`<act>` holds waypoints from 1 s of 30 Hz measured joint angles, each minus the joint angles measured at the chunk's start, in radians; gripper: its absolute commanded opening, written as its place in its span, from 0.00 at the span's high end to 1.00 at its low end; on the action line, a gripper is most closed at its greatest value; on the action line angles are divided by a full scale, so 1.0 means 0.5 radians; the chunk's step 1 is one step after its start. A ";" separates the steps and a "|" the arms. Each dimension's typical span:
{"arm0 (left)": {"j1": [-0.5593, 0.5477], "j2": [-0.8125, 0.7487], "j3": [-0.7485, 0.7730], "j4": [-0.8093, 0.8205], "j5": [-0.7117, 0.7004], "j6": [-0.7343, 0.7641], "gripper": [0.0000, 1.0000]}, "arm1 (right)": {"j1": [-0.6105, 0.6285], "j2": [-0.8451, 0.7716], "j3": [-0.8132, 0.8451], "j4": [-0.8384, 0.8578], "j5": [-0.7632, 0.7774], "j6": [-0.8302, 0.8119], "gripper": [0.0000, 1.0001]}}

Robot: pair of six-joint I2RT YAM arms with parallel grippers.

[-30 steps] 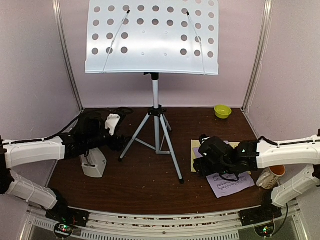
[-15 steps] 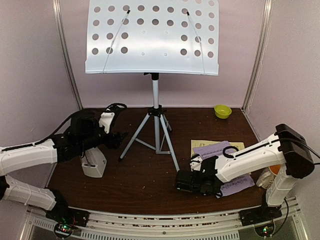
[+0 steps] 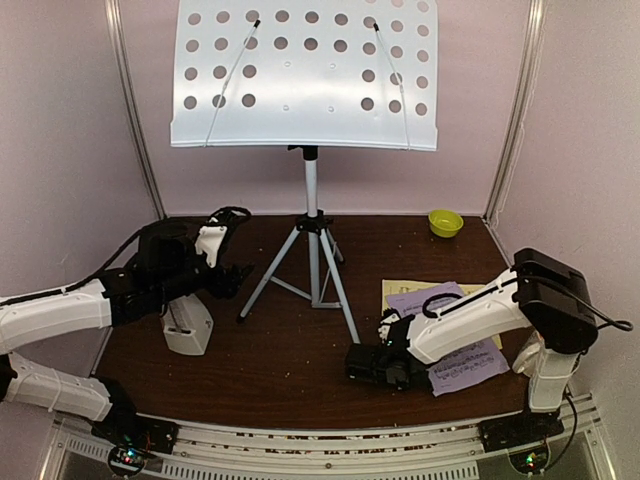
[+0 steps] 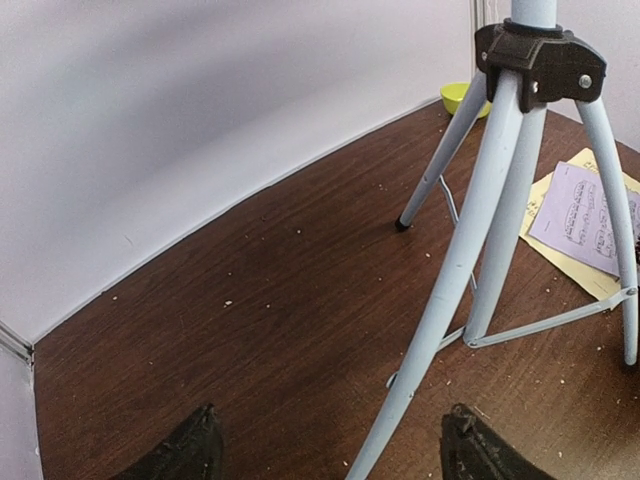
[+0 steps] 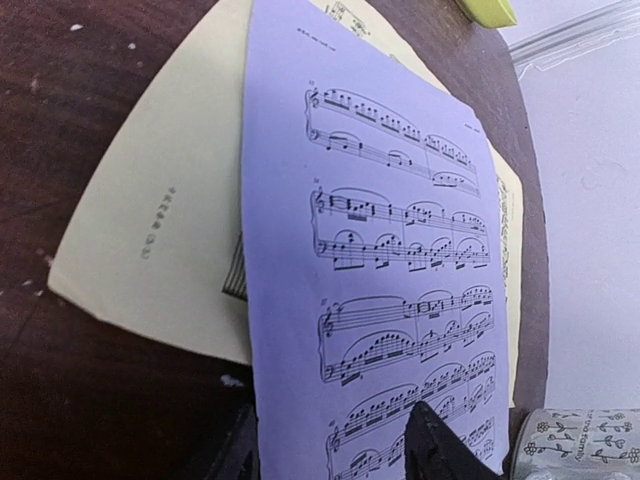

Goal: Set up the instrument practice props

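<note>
On the right side of the table (image 3: pixel 280 360), the lilac page (image 5: pixel 400 280) lies on top of the pale yellow page (image 5: pixel 150 230). Both are flat, near the front edge. The right gripper (image 3: pixel 415 375) is down low at the near end of the lilac page. Its jaws are a little apart, with the paper's edge between them. I cannot tell if it has a grip on the paper yet.

The paper is thin, so it could slip out. The jaws could also pinch both pages at once, or crumple the corner. The mug (image 5: pixel 580 440) stands just beside the pages, and a swing of the arm could knock it over.

In the middle, farther back, the tripod (image 3: pixel 312 260) holds up the white desk (image 3: pixel 305 75). There is no page on it.

On the left, the left gripper (image 4: pixel 325 455) hangs wide open and holds nothing. It is above the small grey metronome (image 3: pixel 187 325) and close to a tripod leg. A bump there could tip the whole stand.

The green bowl (image 3: pixel 445 222) sits far back on the right.
</note>
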 measured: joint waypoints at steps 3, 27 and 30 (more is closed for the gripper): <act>0.000 -0.001 0.001 -0.002 0.001 0.006 0.24 | -0.045 0.038 -0.001 0.025 0.046 -0.047 0.60; -0.009 -0.126 0.240 -0.220 0.121 0.064 0.24 | -0.006 -0.597 0.027 -0.103 0.111 -0.468 1.00; -0.013 -0.137 0.264 -0.272 0.166 0.075 0.25 | 0.066 -0.733 0.044 -0.130 0.151 -0.582 1.00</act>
